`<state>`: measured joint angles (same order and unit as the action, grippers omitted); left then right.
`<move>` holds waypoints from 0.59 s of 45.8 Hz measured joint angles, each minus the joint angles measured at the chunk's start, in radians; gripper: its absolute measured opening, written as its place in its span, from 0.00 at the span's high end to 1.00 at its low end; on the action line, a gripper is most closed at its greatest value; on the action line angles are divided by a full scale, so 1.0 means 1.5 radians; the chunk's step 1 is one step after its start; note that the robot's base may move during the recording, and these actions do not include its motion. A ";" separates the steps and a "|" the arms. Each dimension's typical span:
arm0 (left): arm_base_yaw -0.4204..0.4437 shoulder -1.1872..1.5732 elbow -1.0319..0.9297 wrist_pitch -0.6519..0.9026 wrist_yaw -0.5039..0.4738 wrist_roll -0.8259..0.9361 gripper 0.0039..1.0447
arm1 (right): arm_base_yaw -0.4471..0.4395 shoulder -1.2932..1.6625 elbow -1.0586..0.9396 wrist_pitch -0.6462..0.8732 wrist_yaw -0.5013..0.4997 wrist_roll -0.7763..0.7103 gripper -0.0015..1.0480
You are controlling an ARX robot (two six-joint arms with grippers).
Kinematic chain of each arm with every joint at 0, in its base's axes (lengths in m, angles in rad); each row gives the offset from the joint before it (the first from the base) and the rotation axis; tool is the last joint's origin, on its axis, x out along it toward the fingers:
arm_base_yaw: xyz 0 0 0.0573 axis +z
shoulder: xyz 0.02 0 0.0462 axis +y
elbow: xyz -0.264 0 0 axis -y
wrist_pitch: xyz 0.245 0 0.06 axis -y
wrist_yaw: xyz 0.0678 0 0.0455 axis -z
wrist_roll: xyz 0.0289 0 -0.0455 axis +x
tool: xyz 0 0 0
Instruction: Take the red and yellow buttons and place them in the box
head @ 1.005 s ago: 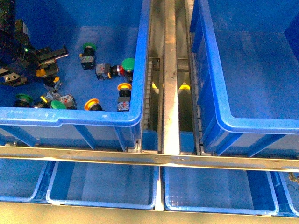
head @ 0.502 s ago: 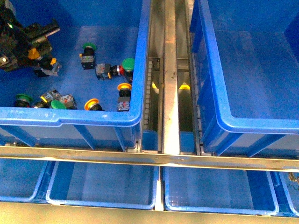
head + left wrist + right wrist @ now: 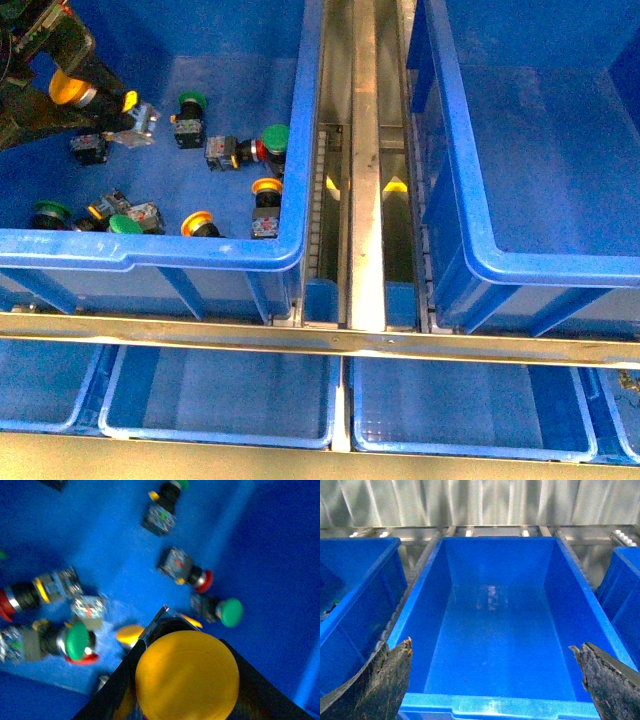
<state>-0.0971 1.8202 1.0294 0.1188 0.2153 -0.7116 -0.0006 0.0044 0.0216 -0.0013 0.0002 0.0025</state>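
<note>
In the front view my left gripper [image 3: 92, 95] hangs above the back left of the left bin [image 3: 290, 255], shut on a yellow button [image 3: 66, 88] whose cap points left. The left wrist view shows that yellow cap [image 3: 186, 677] large between the black fingers [image 3: 117, 690]. On the bin floor lie other yellow buttons [image 3: 265, 190] [image 3: 197, 222] and a red button [image 3: 252, 150] [image 3: 189, 571]. The box [image 3: 470, 200] stands to the right, nothing visible in it. My right gripper [image 3: 495, 680] is open above the box's near rim [image 3: 495, 706]. It is out of the front view.
Green-capped buttons [image 3: 188, 104] [image 3: 272, 136] [image 3: 122, 224] [image 3: 222, 612] lie among the others. A metal rail channel [image 3: 363, 170] separates the two bins. Shallow blue trays [image 3: 220, 395] [image 3: 450, 405] sit below the front metal bar [image 3: 320, 338].
My left gripper has risen from the bin floor at the left, carrying the yellow button up and toward the back. The loose buttons have stayed put.
</note>
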 joint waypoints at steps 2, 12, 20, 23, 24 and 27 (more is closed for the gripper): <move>-0.017 -0.027 -0.022 0.000 0.006 -0.018 0.68 | 0.000 0.000 0.000 0.000 0.000 0.000 0.06; -0.088 -0.138 -0.098 0.011 0.030 -0.088 0.68 | 0.000 0.000 0.000 0.000 0.000 0.000 0.06; -0.127 -0.208 -0.137 0.002 0.007 -0.120 0.68 | 0.000 0.000 0.000 0.000 0.000 0.000 0.06; -0.129 -0.223 -0.144 -0.001 0.003 -0.130 0.68 | 0.000 0.000 0.000 0.000 0.000 0.000 0.06; -0.129 -0.227 -0.145 -0.001 0.003 -0.133 0.68 | 0.000 0.000 0.000 0.000 0.000 0.000 0.06; -0.127 -0.237 -0.145 -0.001 0.001 -0.144 0.68 | 0.000 0.000 0.000 0.000 0.000 0.000 0.06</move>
<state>-0.2882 1.4651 0.8112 0.1177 0.2165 -0.9283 -0.0006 0.0044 0.0216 -0.0013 0.0002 0.0025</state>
